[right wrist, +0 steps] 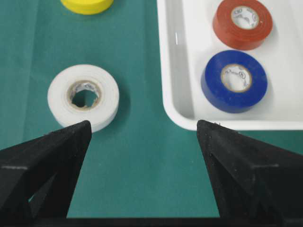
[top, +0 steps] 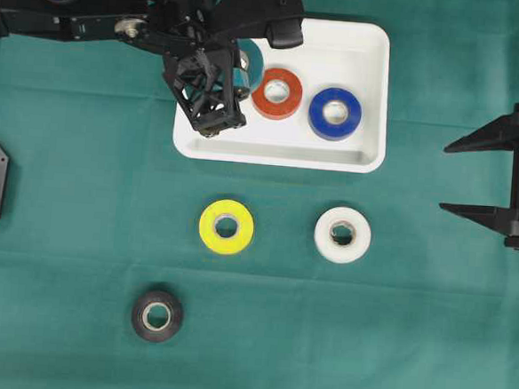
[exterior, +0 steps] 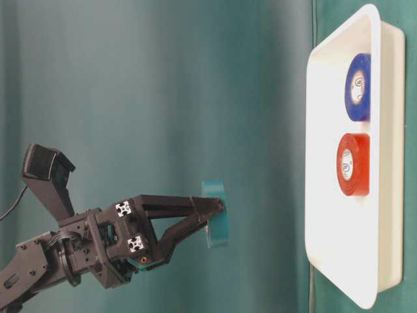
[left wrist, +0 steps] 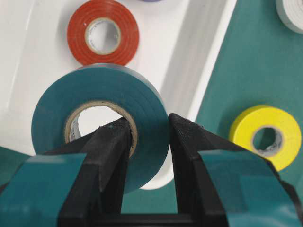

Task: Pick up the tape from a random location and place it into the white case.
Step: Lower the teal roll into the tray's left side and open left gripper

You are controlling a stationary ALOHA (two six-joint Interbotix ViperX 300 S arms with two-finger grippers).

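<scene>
Presently a teal tape roll (left wrist: 99, 127) is gripped by the left gripper (left wrist: 149, 142): one finger is pushed through the roll's core, the other is pressed on the outer face, so the jaws are clenched on the roll's wall. In the overhead view the roll (top: 254, 62) is mostly hidden by the arm; it is seen over the left part of the white case (top: 360, 153), just beside the red roll (top: 277, 93). In the table-level view the teal roll (exterior: 215, 215) is shown held clear of the case (exterior: 326, 163), w/ a gap of green cloth (exterior: 163, 98) between them; the left gripper (exterior: 215, 208) is pointed toward the case.

Inside the case two rolls are laid flat: the red roll near the middle and a blue roll (top: 335, 113) just to its right, apart from each other by a thin gap. Both are also seen in the right wrist view, red (right wrist: 242, 23) farther, blue (right wrist: 234, 81) nearer the case's rim.

Outside the case, on the cloth below it in the overhead view, a yellow roll (top: 226, 226) and a white roll (top: 342, 234) are laid side by side, well apart. A black roll (top: 157, 315) is set farther from the case, lower left.

The right gripper (top: 461, 177) is parked well right of the case, jaws spread wide, nothing between them.
</scene>
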